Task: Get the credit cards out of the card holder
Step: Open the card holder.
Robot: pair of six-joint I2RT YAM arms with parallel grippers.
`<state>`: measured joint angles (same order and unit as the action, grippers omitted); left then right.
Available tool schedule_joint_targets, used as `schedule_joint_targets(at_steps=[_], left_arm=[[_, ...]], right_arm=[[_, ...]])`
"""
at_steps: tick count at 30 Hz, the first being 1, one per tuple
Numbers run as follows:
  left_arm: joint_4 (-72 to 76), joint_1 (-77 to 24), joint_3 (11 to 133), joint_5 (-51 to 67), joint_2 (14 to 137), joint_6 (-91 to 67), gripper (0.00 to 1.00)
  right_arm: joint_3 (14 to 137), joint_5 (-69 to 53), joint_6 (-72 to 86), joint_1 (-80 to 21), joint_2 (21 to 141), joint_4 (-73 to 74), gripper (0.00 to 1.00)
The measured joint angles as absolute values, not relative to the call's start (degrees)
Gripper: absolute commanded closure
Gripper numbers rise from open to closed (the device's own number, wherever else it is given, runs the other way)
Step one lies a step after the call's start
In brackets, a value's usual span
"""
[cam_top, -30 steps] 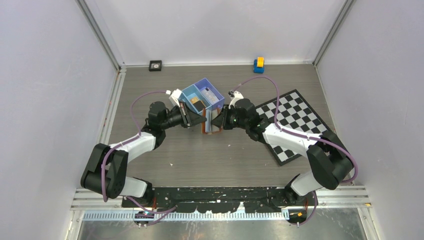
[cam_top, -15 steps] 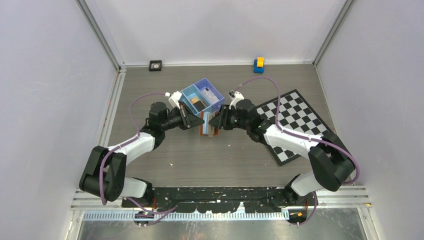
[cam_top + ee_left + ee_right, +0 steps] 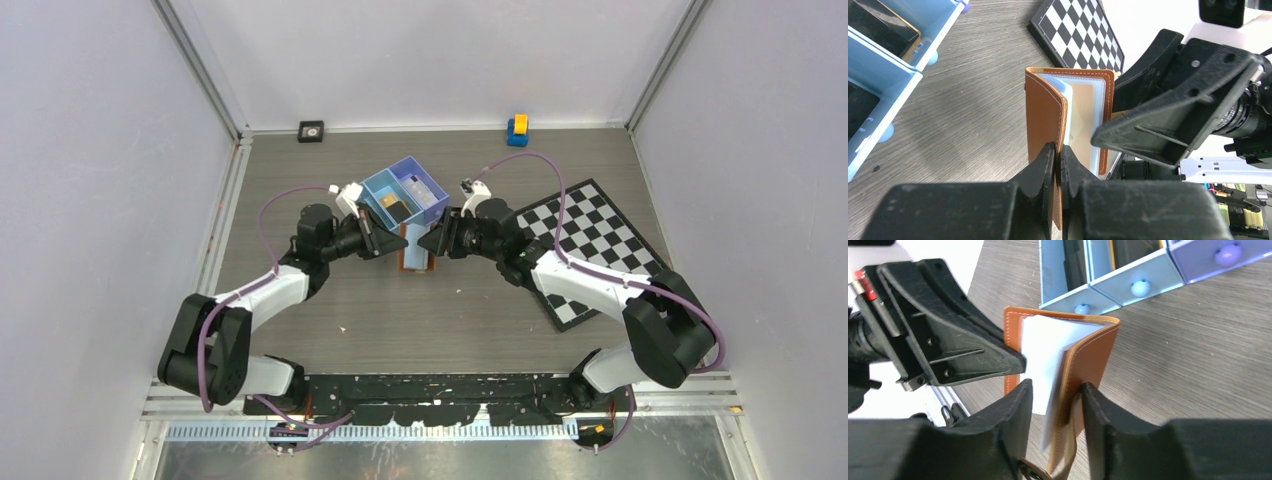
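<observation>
Both arms had shifted a little vs. 1 sec before: the L gripper (image 3: 1059,160) slid a bit toward 9 o'clock, and the R gripper (image 3: 1057,390) had let its jaws go wider. The holder (image 3: 1043,115) stayed up on its edge between them, at 6 o'clock from the blue tray (image 3: 1108,287).

L jaws were pressed tight, pinching one brown cover. R jaws were spread, w/ the other cover and the pale cards (image 3: 1045,355) sitting loose in the gap, so they were not squeezing anything. The R gripper sat at 3 o'clock of the holder and the L one at 9 o'clock.

My guess: the holder was now open like a book and held by one side only. That left the R gripper free to go for a card. No card was out yet, so the job was still near its start.

Writing: none I could read. No brand showed on the holder, and the cards looked blank from here. The checker board (image 3: 1073,30) at 3 o'clock had squares only. The bits in the tray were too small to tell.
</observation>
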<state>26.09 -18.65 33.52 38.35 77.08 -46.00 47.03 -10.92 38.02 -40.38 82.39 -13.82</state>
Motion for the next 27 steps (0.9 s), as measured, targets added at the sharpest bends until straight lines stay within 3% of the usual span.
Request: schedule_joint_targets(at_steps=[7, 9, 11, 13, 21, 27], left_arm=[[26.70, -17.58, 33.08, 38.20, 76.29, -46.59, 0.98], [26.74, -17.23, 32.84, 38.20, 75.94, -46.85, 0.78], [26.83, -17.06, 32.69, 38.20, 75.83, -47.13, 0.61], [27.22, -17.06, 32.67, 38.22, 75.83, -47.62, 0.53], [28.25, -17.06, 32.67, 38.70, 75.92, -47.94, 0.47], [28.95, -17.06, 32.67, 39.09, 76.40, -48.21, 0.33]], right_arm=[[48.53, -6.96, 37.93, -40.36, 82.65, -9.19, 0.94], [48.56, -6.11, 37.98, -40.14, 82.65, -8.36, 0.99], [48.56, -6.22, 38.17, -39.79, 82.65, -8.14, 1.00], [48.53, -7.05, 38.41, -39.55, 82.65, -8.56, 0.99], [47.64, -10.76, 39.68, -39.31, 82.54, -11.60, 0.99], [47.11, -11.79, 40.29, -38.98, 81.80, -12.43, 1.00]])
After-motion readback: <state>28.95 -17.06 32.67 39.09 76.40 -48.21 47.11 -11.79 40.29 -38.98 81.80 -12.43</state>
